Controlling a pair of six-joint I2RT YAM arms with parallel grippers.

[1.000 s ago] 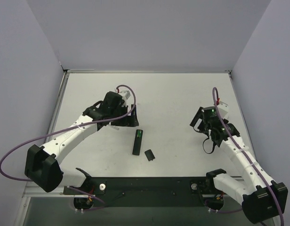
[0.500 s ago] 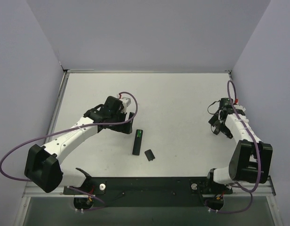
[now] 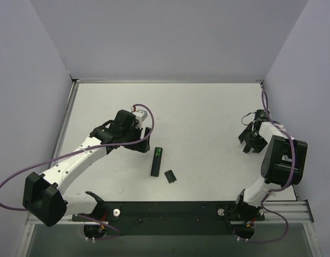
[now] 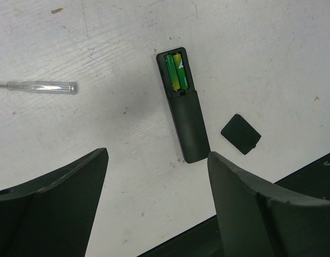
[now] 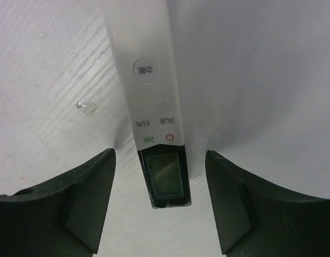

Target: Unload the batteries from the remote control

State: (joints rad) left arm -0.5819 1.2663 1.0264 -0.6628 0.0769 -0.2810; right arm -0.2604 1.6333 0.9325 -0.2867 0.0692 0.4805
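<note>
The black remote control [image 4: 187,118] lies on the white table with its battery slot uncovered. Two green batteries [image 4: 175,72] sit side by side in that slot. From above, the remote control [image 3: 156,161] is just right of my left gripper [image 3: 144,140], with the batteries [image 3: 158,152] at its far end. My left gripper [image 4: 157,156] hangs open above the table, the remote beyond its fingertips, nothing between them. My right gripper [image 3: 249,140] is at the table's right edge, open [image 5: 159,155], straddling a white remote-like device without touching it.
The small black cover piece [image 4: 240,134] lies right of the remote's near end, also seen from above [image 3: 169,175]. A clear-handled stick [image 4: 42,87] lies to the left. The white device [image 5: 151,96] has buttons and a small dark display. The table's dark front rail [image 3: 170,210] runs along the near edge.
My right arm has swung out to the table's right edge and folded back. My left gripper has shifted slightly left and toward the near side. The remote and cover have not moved.
</note>
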